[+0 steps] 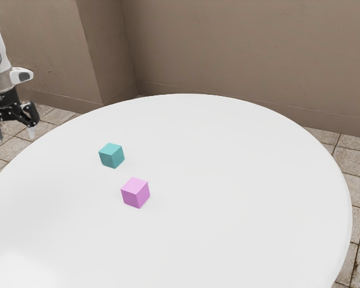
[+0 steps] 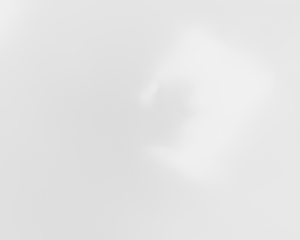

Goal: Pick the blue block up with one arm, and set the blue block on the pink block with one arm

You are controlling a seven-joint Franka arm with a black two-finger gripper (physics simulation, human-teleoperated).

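Blue block (image 1: 111, 155) sits on the big white table (image 1: 240, 192), at about four o'clock from the empty gripper (image 1: 14, 132) with its fingers spread wide, and the pink block (image 1: 135, 192) is near it at its five o'clock.

No text, number or brand can be read anywhere. The arm (image 1: 0, 66) bears a dark round mark, but no letters can be made out in it. The blue block (image 1: 111, 155) and pink block (image 1: 135, 192) show plain faces.
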